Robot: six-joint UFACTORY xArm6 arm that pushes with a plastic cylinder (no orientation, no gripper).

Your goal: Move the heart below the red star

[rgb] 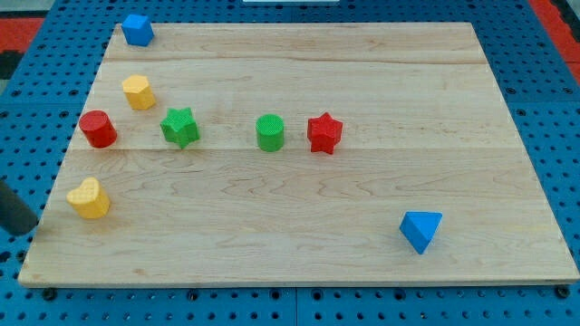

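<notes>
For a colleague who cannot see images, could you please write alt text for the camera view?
A yellow heart lies near the wooden board's left edge, far left of the red star at mid-board. My tip, a dark rod at the view's left edge, sits just left of the heart.

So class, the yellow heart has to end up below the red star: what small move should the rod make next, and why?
Probably bring my tip up against the yellow heart on its left side. The tip sits at the view's left edge, just left of the heart and not clearly touching it, while the red star lies far to the view's right, so a rightward push is needed.
</notes>
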